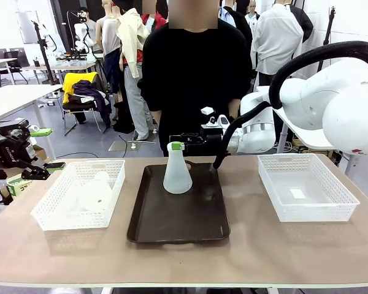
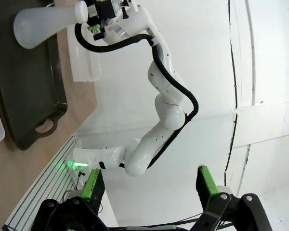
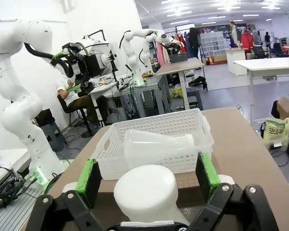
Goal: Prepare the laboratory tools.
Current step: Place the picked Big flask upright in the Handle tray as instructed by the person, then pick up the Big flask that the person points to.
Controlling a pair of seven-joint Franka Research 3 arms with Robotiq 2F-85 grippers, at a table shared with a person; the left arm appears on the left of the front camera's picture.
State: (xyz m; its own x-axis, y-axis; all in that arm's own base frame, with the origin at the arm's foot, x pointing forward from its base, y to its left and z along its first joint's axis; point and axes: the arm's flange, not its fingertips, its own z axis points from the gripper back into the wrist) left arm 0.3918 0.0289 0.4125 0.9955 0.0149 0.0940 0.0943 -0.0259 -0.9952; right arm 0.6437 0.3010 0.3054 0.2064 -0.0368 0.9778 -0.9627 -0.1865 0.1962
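Your right jaws stand wide, straddling the neck of the upright flask [image 1: 177,174] from 3 o'clock. In the right wrist view a green pad [image 3: 89,182] sits on either side of the flask mouth with a gap on each, so nothing is gripped. That flask stands on its base at the 12 o'clock end of the dark tray [image 1: 172,229], in the middle of the worktop [image 1: 264,245], and looks placed.

The next move turns on the second flask [image 1: 92,193]. It lies on its side in the white basket [image 1: 49,214] at 9 o'clock of the tray. Its long axis seems to run 6 to 12, with the neck toward 12. Your left jaws hang open and empty off the worktop's 9 o'clock edge, just beside that basket, so the left arm is the nearer one. You will likely need to take the flask across its neck and bring it upright.

Neither flask shows a readable label or scale. A yellow-green bag [image 3: 272,132] on the floor carries print that I can't read.
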